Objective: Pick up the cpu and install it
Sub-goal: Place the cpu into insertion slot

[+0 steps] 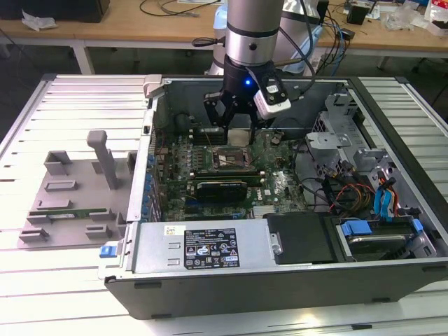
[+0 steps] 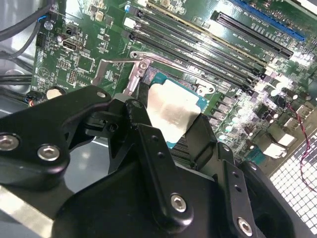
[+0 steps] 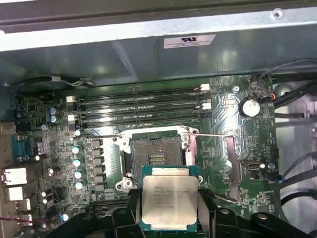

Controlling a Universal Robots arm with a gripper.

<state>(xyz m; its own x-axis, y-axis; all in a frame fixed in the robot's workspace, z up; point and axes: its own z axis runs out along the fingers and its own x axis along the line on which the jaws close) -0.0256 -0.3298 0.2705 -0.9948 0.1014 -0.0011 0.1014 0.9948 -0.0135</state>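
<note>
The cpu point(image 3: 169, 198) is off the tabletop point(image 1: 70, 294) and up in the air inside the open computer case point(image 1: 210, 276), clamped in the gripper point(image 1: 238, 131) over the motherboard point(image 3: 225, 106). In the exterior view it hangs toward the far middle of the case, above the board. In the first wrist view its dull silver lid faces up, ringed by a thin green rim, close to the bare socket point(image 3: 154, 153) but apart from it and not seated. The memory slots point(image 3: 143, 106) lie on the socket's far side. I judge it a light, stiff, flat part that will not flex, but a delicate one: its underside contacts and the socket's fine pins would probably suffer from any scrape, tilt or drop. The smooth metal lid looks slippery. The sensible hold is on two opposite edges at the rim, keeping the faces untouched and the chip level, and that is the hold seen here. The gripper is closed down to the width of the chip. Its black fingers point(image 2: 148, 144) press against two opposite sides, with the lid exposed between them. They hold nothing else and, as far as the views show, touch neither board nor socket.
</note>
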